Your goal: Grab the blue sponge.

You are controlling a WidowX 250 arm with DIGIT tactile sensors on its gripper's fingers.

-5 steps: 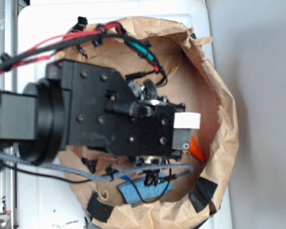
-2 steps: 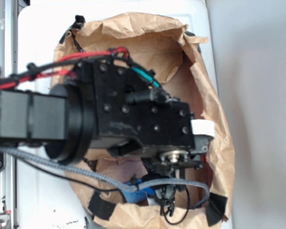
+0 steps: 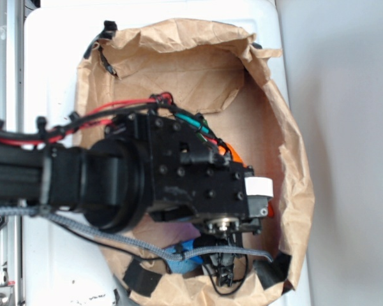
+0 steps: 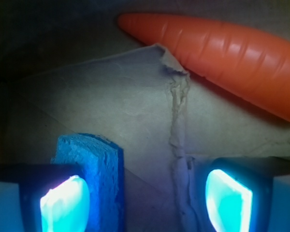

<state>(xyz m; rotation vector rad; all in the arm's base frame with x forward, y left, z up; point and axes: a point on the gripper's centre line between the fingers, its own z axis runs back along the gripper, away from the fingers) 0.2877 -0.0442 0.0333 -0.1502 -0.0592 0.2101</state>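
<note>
Blue sponge [image 4: 94, 166] stands on edge just inside my left finger [image 4: 63, 203], touching or nearly touching its pad, on the brown paper floor of the bag [image 3: 293, 166]. My gripper [image 4: 145, 198] is spread wide, the right finger [image 4: 229, 198] well apart from the sponge with bare creased paper between. An orange carrot [image 4: 222, 50] lies beyond, toward the bag's far side. From outside, only a blue sliver [image 3: 184, 247] shows under my wrist near the bag's lower rim.
</note>
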